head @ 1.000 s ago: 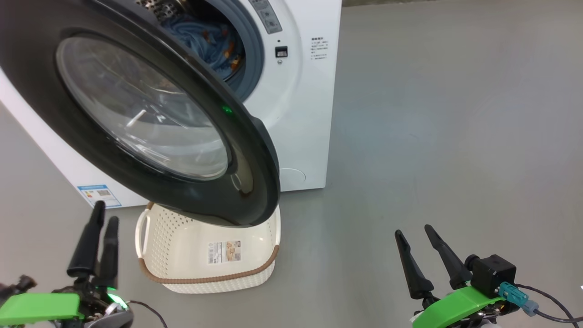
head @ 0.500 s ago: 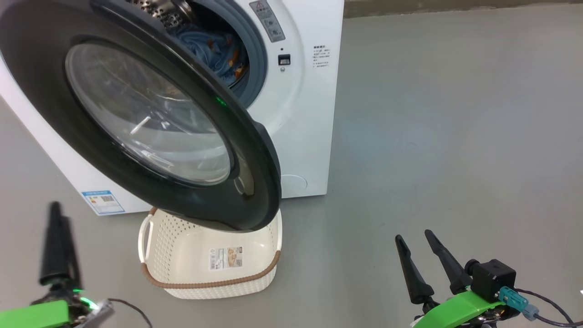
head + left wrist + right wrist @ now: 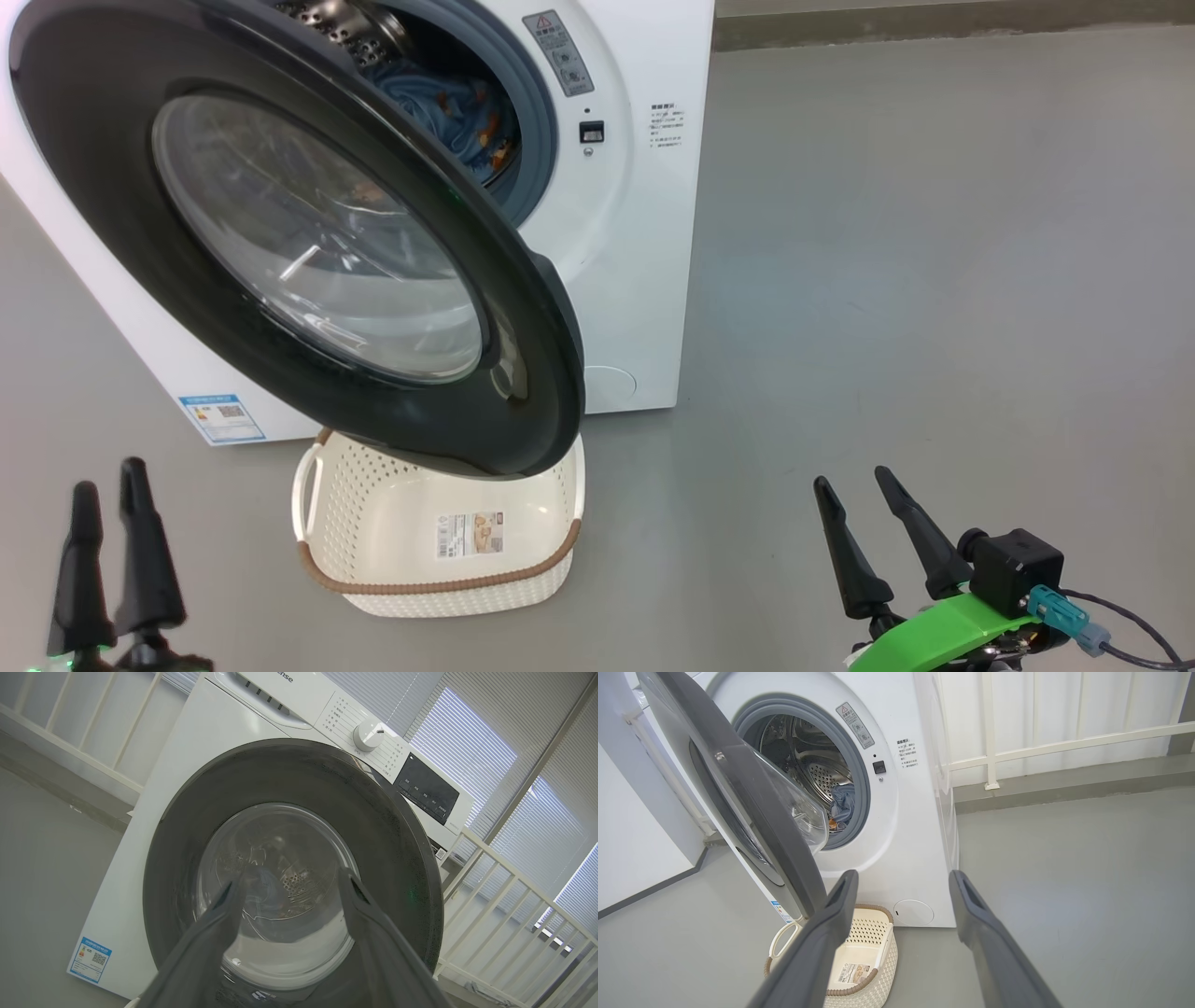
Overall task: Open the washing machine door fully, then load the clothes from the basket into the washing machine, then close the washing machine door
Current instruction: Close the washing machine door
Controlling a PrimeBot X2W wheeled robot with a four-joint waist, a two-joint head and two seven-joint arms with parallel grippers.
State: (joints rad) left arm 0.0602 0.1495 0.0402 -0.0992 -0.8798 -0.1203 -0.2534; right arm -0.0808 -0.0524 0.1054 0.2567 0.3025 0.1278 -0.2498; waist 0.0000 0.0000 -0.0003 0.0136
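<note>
The washing machine (image 3: 635, 233) stands with its door (image 3: 121, 140) swung partly out, the glass bowl facing me. Light blue clothes (image 3: 448, 103) with orange prints lie in the drum. The basket (image 3: 523, 583) sits on the floor under the door's lower edge, with just its label showing inside. My left gripper (image 3: 107, 476) is open at the lower left, apart from the door. In the left wrist view the left gripper (image 3: 289, 882) points at the door (image 3: 187, 812). My right gripper (image 3: 851, 481) is open at the lower right, holding nothing.
In the right wrist view the right gripper (image 3: 903, 877) faces the washing machine (image 3: 920, 826), the door (image 3: 752, 802) seen edge-on, the clothes (image 3: 843, 802) and the basket (image 3: 878, 961). A white railing (image 3: 1064, 746) runs behind. Grey floor (image 3: 934, 280) lies open to the right.
My left gripper has drawn back to the lower left and turned, its fingers now side by side. The head camera has shifted a little. The right gripper and the door have stayed put.
</note>
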